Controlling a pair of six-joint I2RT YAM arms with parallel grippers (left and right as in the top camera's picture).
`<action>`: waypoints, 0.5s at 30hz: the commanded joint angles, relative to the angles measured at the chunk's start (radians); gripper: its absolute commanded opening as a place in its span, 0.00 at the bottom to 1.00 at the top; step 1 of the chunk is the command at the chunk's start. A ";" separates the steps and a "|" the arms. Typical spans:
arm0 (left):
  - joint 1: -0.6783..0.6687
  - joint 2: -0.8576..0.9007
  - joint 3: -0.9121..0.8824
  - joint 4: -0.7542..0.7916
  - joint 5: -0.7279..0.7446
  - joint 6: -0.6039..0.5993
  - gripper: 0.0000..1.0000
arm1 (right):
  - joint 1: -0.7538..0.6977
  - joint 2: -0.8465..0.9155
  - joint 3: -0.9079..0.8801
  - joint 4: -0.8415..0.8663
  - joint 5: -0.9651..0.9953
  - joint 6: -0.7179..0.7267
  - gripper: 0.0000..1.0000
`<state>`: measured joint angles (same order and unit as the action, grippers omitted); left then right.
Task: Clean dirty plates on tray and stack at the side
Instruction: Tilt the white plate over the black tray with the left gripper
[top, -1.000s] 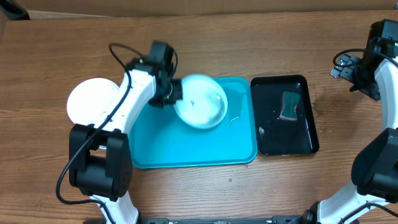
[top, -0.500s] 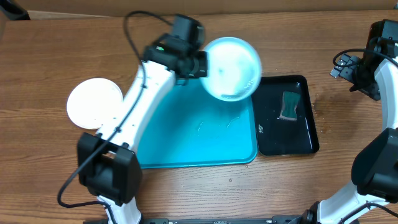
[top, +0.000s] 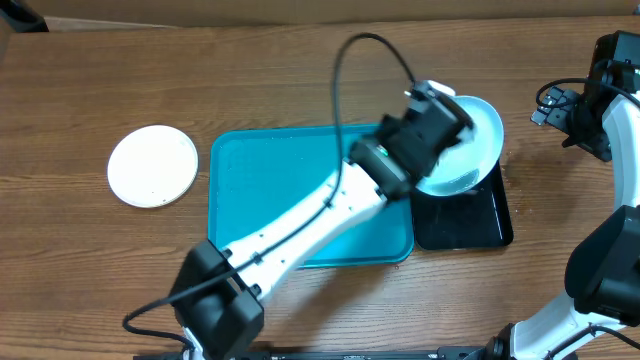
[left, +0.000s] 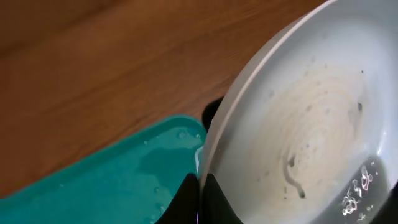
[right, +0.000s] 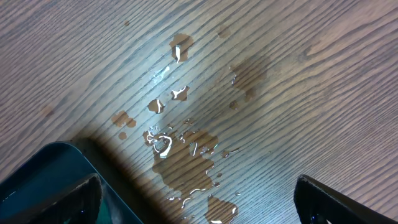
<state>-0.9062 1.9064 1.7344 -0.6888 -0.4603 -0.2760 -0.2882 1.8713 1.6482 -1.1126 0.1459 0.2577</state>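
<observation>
White plate (top: 153, 165): lies flat on the tabletop (top: 100, 80), well left of the tray. This is your stacking spot.
Tray (top: 270, 190): turquoise, beaded with water, with no plate on it.
Left tool (left: 200, 198): pinching the rim of the light blue rimmed plate, one finger on each face of the edge.
Light blue rimmed plate (top: 478, 150): held tilted in the air over the far end of the black tray (top: 470, 228), right of the turquoise tray. Judge it thin, stiff, light plastic. It is wet, with droplets on its face, so count on a slippery rim. A dark streak near the middle may be the smear, though the wrist view is too close to be sure. The rim is your only hold, so seat it deep and swing it slowly.
Right tool (right: 199, 205): fingers spread wide with nothing between them, hanging over a puddle (right: 186, 155) on the tabletop just beside the black tray's corner.
</observation>
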 joint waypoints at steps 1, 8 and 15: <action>-0.078 0.003 0.024 0.032 -0.325 0.116 0.04 | -0.004 -0.014 0.002 0.004 0.007 0.003 1.00; -0.240 0.003 0.024 0.206 -0.643 0.406 0.04 | -0.004 -0.014 0.002 0.004 0.007 0.003 1.00; -0.299 0.003 0.024 0.305 -0.819 0.529 0.04 | -0.004 -0.014 0.002 0.004 0.007 0.003 1.00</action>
<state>-1.2018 1.9064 1.7351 -0.3962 -1.1126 0.1604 -0.2882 1.8713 1.6482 -1.1126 0.1459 0.2577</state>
